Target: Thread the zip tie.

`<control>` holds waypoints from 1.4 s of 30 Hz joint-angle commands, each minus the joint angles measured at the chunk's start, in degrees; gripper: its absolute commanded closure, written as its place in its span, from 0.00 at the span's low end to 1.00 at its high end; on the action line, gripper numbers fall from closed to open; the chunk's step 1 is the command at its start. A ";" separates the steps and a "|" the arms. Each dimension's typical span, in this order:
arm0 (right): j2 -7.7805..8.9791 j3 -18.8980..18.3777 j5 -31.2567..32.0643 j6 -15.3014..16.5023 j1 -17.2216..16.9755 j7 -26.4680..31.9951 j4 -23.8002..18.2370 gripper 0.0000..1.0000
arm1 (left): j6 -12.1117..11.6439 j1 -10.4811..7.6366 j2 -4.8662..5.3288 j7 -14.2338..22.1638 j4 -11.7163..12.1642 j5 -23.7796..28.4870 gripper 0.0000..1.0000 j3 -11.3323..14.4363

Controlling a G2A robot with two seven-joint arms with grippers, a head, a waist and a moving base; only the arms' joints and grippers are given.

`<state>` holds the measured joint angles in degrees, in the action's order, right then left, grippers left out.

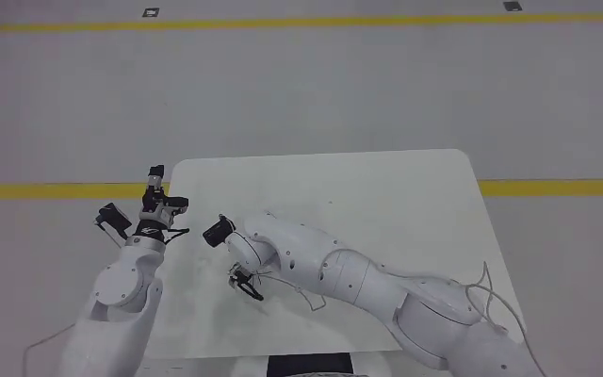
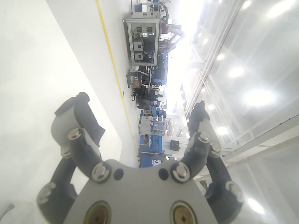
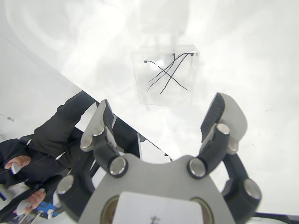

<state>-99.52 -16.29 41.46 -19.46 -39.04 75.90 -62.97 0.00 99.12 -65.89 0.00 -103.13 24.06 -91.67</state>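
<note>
Several thin black zip ties (image 3: 168, 72) lie crossed over one another inside a shallow clear box (image 3: 140, 94) on the white table (image 3: 233, 24). My right gripper (image 3: 161, 106) hangs open a short way above the table, short of the box, with nothing between its ribbed pads (image 3: 212, 115). In the top view the right gripper (image 1: 247, 283) sits over the table's front left part. My left gripper (image 2: 140, 103) is open and empty; it is at the table's left edge (image 1: 162, 191), turned out toward the room.
The table (image 1: 377, 188) has rounded corners, with grey floor and a yellow floor line (image 1: 528, 188) around it. The right arm (image 1: 358, 278) lies across the front of the table. The table's edge (image 3: 77, 89) runs close beside the right gripper.
</note>
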 commanded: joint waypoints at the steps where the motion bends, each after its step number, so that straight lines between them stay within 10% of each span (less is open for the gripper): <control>1: -0.96 0.17 0.50 -0.02 0.33 0.15 0.91 0.00 | 0.00 0.00 0.00 0.00 0.00 0.00 0.00 0.00; 9: -5.88 0.62 -0.37 0.07 0.71 0.03 8.43 0.00 | 0.00 0.00 0.00 0.00 0.00 0.00 0.00 0.00; 41: -6.06 -0.96 1.43 -0.02 -2.70 -3.27 9.70 0.00 | 0.00 0.00 0.00 0.00 0.00 0.00 0.00 0.00; 42: -6.00 -1.26 1.74 -0.02 -2.75 -3.42 9.76 0.14 | 0.00 0.00 0.00 0.00 0.00 0.00 0.00 0.00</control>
<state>-105.57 -17.28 42.97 -19.48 -41.76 72.59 -53.23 0.00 99.12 -65.89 0.00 -103.13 24.06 -91.67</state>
